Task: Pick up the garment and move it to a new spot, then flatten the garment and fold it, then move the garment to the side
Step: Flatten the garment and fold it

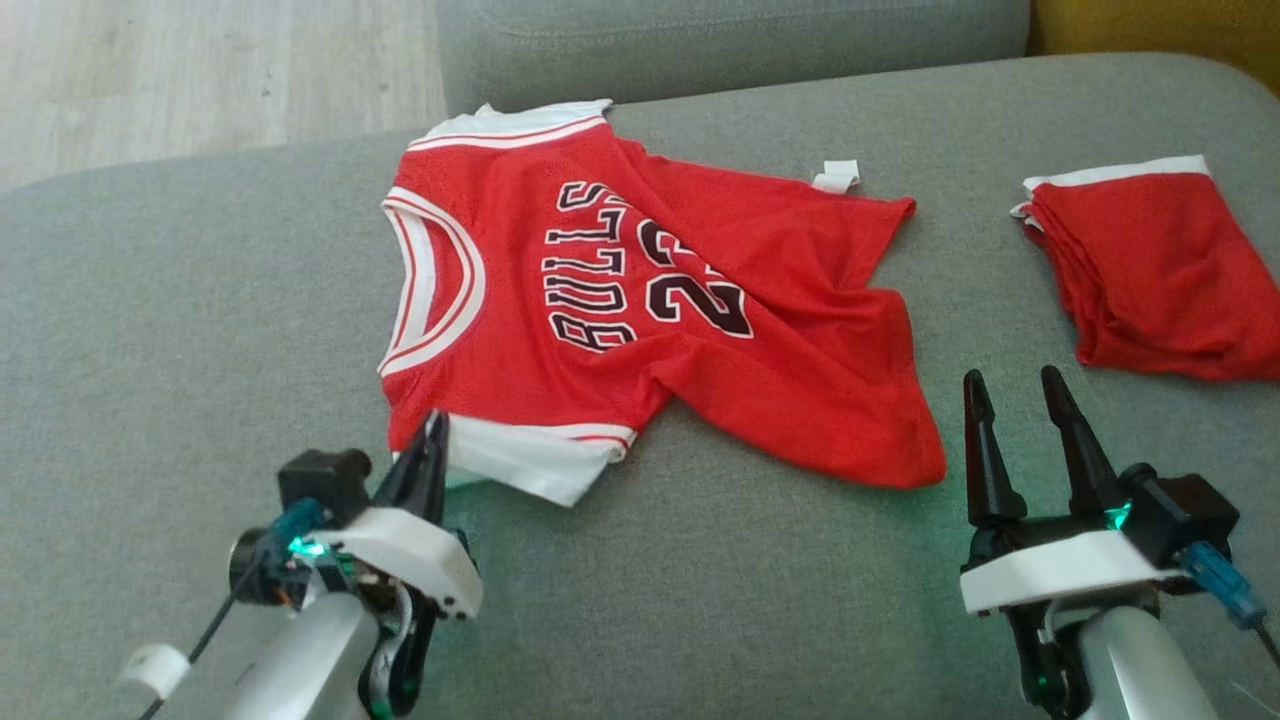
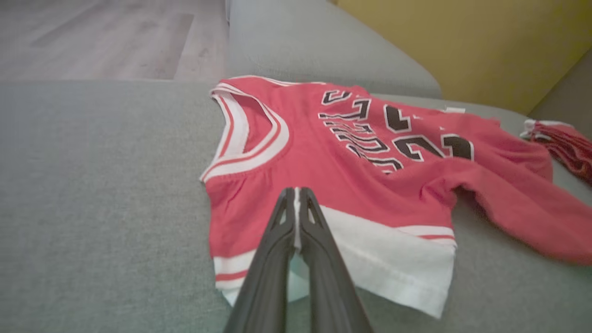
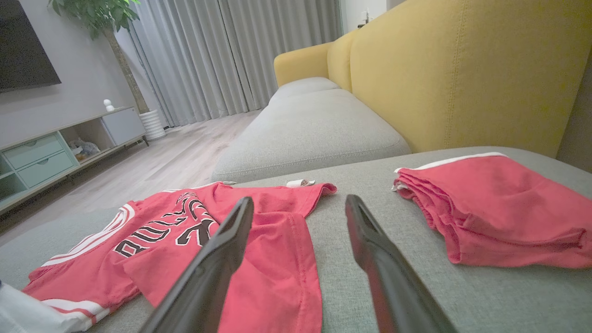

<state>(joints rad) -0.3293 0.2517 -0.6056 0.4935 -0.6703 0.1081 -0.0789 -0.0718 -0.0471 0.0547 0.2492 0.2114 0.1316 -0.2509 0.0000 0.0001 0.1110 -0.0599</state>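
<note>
On the grey sofa cushion (image 1: 200,350), the left gripper (image 1: 432,425) reaches forward, its fingers clenched on the near white-trimmed edge of the red jersey (image 1: 640,300). The right gripper (image 1: 1010,376) points forward just right of the jersey's hem, fingers spread and holding nothing. The jersey lies rumpled mid-cushion. Folded red shorts (image 1: 1160,270) lie apart, farther right.

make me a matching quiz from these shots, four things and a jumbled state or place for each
Things:
1. Bulls jersey
2. second red garment
3. left claw
4. right claw

States:
a. open, holding nothing
b. folded, at the robot's far right
c. shut at a white-trimmed edge
d. spread out, lettering facing up

Pairs: 1-d, 2-b, 3-c, 4-a
</note>
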